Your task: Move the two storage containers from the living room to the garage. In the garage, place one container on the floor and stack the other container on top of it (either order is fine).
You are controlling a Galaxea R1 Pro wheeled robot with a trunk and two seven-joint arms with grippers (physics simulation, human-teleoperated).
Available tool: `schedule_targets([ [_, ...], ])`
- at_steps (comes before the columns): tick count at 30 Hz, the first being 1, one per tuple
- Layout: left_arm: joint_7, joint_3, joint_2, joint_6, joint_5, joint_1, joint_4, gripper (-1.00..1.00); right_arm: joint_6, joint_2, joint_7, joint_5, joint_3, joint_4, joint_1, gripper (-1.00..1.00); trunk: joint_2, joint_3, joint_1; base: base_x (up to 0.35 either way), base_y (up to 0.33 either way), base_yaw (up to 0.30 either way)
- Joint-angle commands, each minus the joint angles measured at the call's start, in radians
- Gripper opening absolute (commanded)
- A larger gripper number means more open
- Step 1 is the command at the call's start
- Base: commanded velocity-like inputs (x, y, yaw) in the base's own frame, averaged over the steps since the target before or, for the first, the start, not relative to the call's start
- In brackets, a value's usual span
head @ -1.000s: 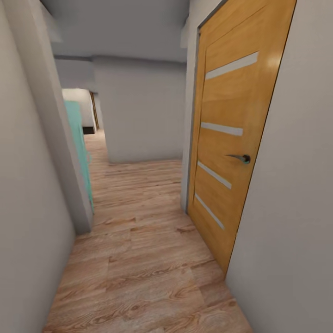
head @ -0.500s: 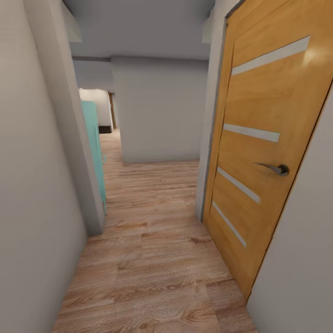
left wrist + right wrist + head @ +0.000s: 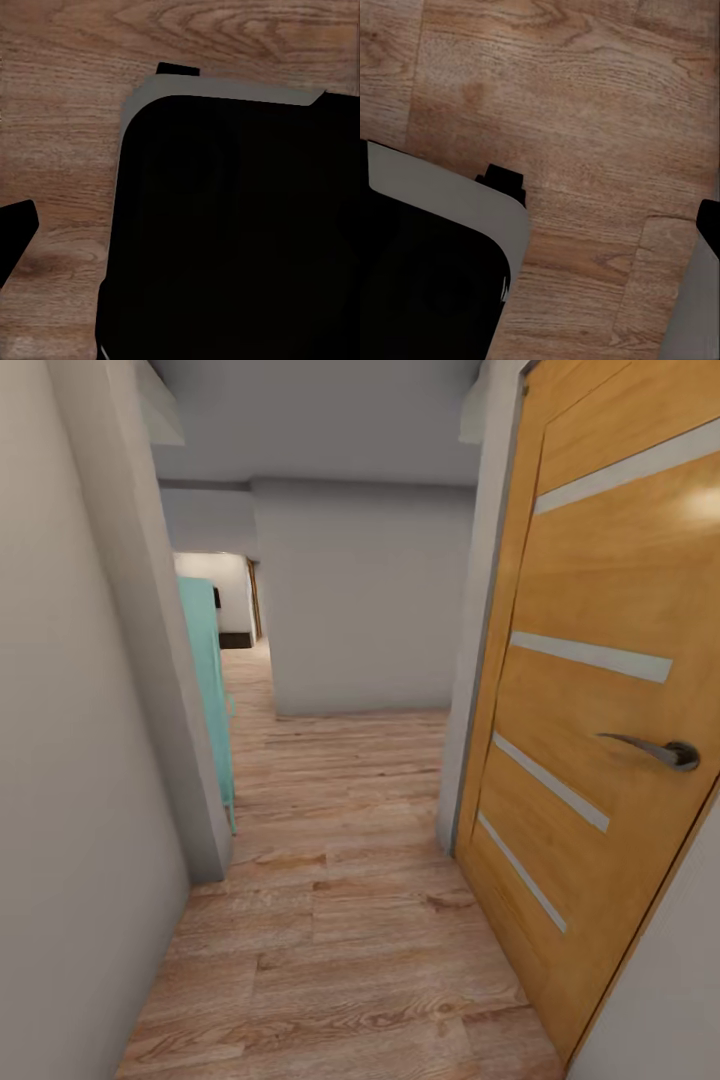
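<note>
The storage containers are out of view, and so is the garage. In the head view I look down a narrow hallway with a light wood plank floor (image 3: pixel 350 920). The left wrist view looks down on the same planks and a black rounded body with a grey rim (image 3: pixel 232 225), apparently the robot's own base. In the right wrist view a corner of that black, grey-rimmed body (image 3: pixel 427 277) lies over the plank floor (image 3: pixel 585 112).
An orange wood-panelled door (image 3: pixel 600 720) with a metal lever handle (image 3: pixel 655 750) stands close on the right. A grey wall (image 3: pixel 70 760) closes the left side, ending at a corner with a teal object (image 3: pixel 210 690) just behind it. A wall (image 3: pixel 360 600) faces me ahead; the passage continues back left.
The whole head view has shifted: the camera has moved forward along the hallway, so the door looks bigger and sits further right, and the left wall corner is nearer.
</note>
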Motion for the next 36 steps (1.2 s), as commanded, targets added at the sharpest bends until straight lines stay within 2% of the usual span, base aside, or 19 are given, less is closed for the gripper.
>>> schedule_targets([
  [1, 0.001, 0.000, 0.000, -0.002, 0.007, 0.000, 0.000, 1.00, -0.007, -0.001, 0.002, 0.004, -0.004, 0.003, -0.001, 1.00, 0.000, -0.001, 0.001, 0.321, 0.000, 0.207],
  [11, 0.001, 0.000, -0.001, 0.002, 0.007, 0.000, 0.000, 1.00, -0.008, -0.003, 0.002, 0.004, -0.004, 0.003, -0.001, 1.00, 0.000, -0.001, 0.001, 0.321, 0.000, 0.233],
  [36, 0.001, 0.000, 0.001, 0.005, 0.007, 0.000, 0.000, 1.00, -0.005, -0.006, 0.002, 0.002, -0.004, 0.003, -0.001, 1.00, 0.000, -0.001, 0.001, 0.323, 0.000, 0.008],
])
